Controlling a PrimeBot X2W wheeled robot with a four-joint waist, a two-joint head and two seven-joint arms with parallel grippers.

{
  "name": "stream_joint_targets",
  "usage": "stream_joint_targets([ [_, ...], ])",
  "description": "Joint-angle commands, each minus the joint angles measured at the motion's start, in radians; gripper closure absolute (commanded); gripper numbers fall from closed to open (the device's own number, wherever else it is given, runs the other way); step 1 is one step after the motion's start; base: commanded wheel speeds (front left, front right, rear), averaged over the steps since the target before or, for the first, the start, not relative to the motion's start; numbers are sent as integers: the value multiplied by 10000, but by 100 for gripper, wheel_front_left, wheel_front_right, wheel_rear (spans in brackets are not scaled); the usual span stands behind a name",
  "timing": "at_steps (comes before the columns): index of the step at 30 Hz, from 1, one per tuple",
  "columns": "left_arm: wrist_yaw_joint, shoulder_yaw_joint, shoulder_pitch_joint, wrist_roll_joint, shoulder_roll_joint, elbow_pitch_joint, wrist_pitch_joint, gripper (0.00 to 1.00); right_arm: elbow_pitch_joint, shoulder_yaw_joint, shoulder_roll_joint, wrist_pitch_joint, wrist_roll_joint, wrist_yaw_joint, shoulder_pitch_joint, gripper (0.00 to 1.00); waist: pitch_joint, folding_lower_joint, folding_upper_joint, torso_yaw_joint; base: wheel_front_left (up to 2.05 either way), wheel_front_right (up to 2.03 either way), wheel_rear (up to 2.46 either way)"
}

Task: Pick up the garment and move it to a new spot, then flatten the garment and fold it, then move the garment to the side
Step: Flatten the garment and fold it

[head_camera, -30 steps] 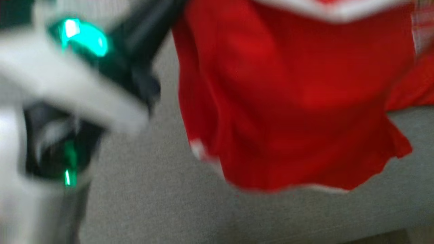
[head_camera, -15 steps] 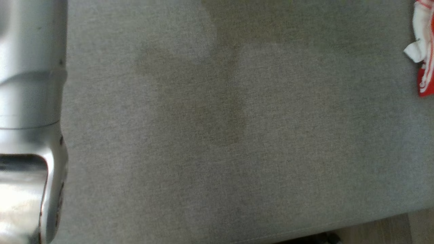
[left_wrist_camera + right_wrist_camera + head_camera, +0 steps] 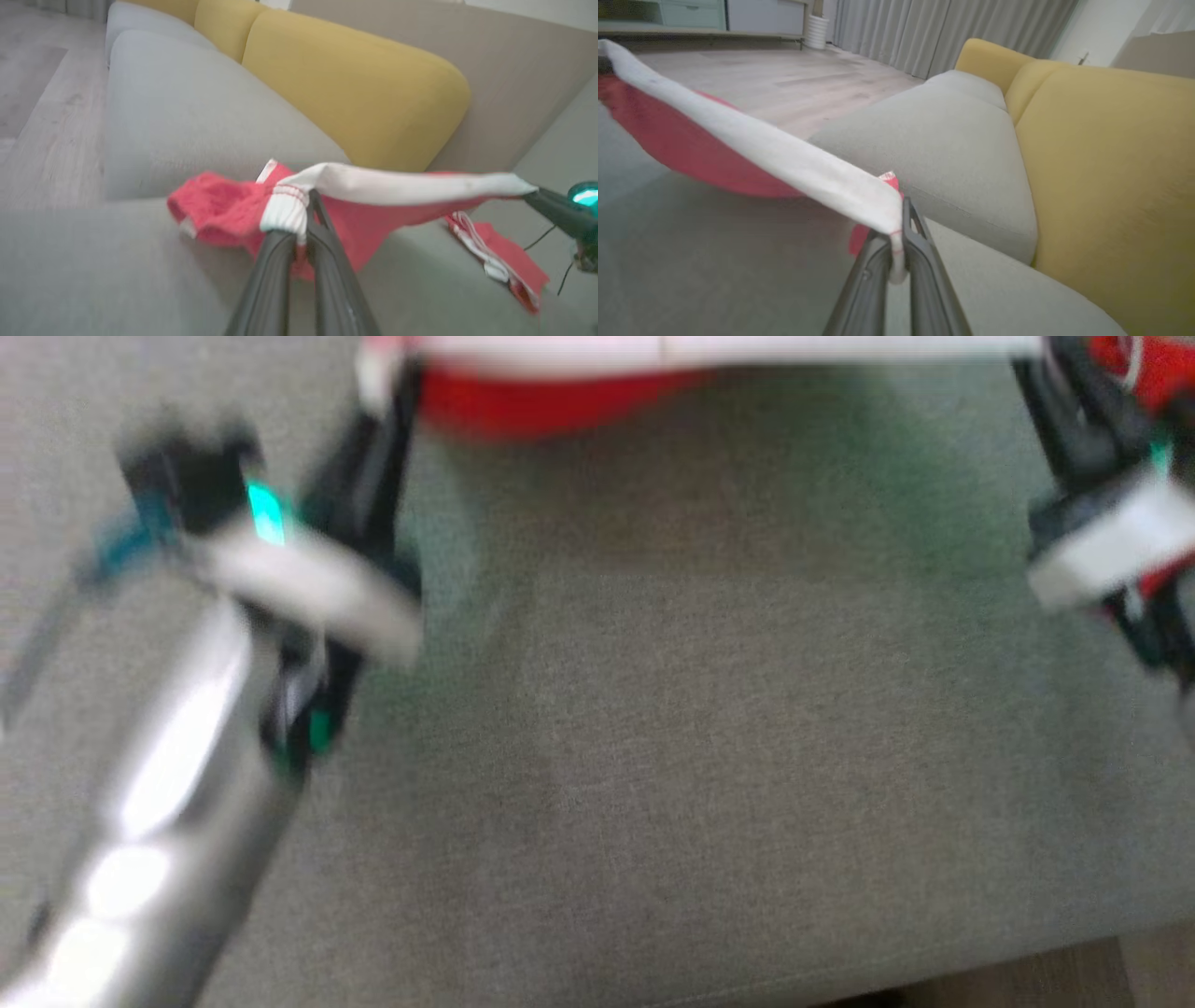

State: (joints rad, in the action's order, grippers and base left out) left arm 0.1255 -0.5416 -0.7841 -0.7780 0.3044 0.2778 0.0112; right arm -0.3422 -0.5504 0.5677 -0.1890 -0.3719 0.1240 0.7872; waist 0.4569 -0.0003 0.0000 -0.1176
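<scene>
The red fabric garment with a white ribbed waistband point(image 3: 373, 186) is stretched out by that band between the two arms, above the grey woven sofa seat point(image 3: 700, 756). The left gripper point(image 3: 306, 205) has its two dark fingers pressed together on one gathered end of the band. The right gripper point(image 3: 899, 219) pinches the other end, with a bit of white cloth poking down between its fingers. The band runs taut from one to the other and the red cloth sags beneath it.

There is plenty of bare seat in front of the garment, right up to the sofa's front edge, where a strip of wooden floor point(image 3: 1074, 971) shows. Behind it stand the mustard-yellow back cushions point(image 3: 364, 88), and to one side lies a paler grey seat cushion point(image 3: 187, 116). A smaller red and white cloth point(image 3: 495, 252) lies on the seat near the right gripper's end.

From the head view, everything is smeared with blur, and the garment is cut off at the top edge. From the left wrist view I cannot tell whether the bunched red part rests on the seat or hangs just clear of it.
</scene>
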Motion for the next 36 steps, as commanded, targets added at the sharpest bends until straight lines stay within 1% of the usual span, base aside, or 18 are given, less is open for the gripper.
stream_joint_targets([
  [1,49,20,1065,94,797,-842,293,100,772,131,537,86,12,67,-1027,100,-792,3,0,22,0,0,0],
  [3,-51,-199,2228,234,1122,-1408,521,100,1351,273,902,372,118,67,-1965,100,-1288,3,0,-17,0,0,0],
  [6,-545,-427,3970,368,1471,-2397,788,100,2392,518,1404,1032,147,67,-3414,100,-1862,3,0,-82,0,0,0],
  [7,-545,-427,3970,368,1471,-2397,788,100,2392,518,1404,1032,147,67,-3414,100,-1862,3,0,-82,0,0,0],
  [12,-1716,-642,6800,338,1929,-4165,1017,100,4324,1042,2268,2460,-112,67,-6053,100,-2585,3,0,-78,0,0,0],
  [14,-2119,-771,7797,276,2069,-4868,1031,100,5071,1384,2543,3048,-362,67,-7163,100,-2780,3,0,-25,0,0,0],
  [16,-2484,-836,8618,203,2208,-5553,1043,100,5774,1933,2736,3571,-690,67,-8194,100,-2891,3,0,62,0,0,0],
  [19,-2785,-922,9354,16,2303,-6443,975,100,6693,2971,2941,4244,-898,67,-9284,100,-2956,3,0,223,0,0,0],
  [21,-2701,-1032,9506,-243,2236,-6848,871,100,7152,3454,3080,4589,-926,67,-9601,100,-2922,3,0,360,0,0,0],
  [23,-2608,-1093,9373,-364,2158,-6965,748,100,7512,3589,3209,4854,-981,67,-9583,100,-2835,3,0,525,0,0,0],
  [25,-2409,-1135,9089,-627,1947,-6996,625,100,7720,3482,3288,5090,-1170,67,-9260,100,-2674,3,0,701,0,0,0],
  [27,-2302,-1044,8669,-861,1755,-6891,484,100,7765,3191,3448,5290,-1329,67,-8657,100,-2447,3,0,912,0,0,0],
  [30,-2179,-978,7863,-1023,1564,-6662,92,100,7445,2599,3732,5591,-1620,67,-7507,100,-2022,3,0,1331,0,0,0],
  [33,-2005,-859,6921,-1495,1113,-6478,-293,100,6891,2153,4010,5788,-2071,67,-6189,100,-1416,3,0,1821,0,0,0],
  [36,-1929,-786,5857,-1746,725,-5959,-739,100,6282,1555,4288,5944,-2372,67,-4777,100,-797,3,0,2299,0,0,0],
])
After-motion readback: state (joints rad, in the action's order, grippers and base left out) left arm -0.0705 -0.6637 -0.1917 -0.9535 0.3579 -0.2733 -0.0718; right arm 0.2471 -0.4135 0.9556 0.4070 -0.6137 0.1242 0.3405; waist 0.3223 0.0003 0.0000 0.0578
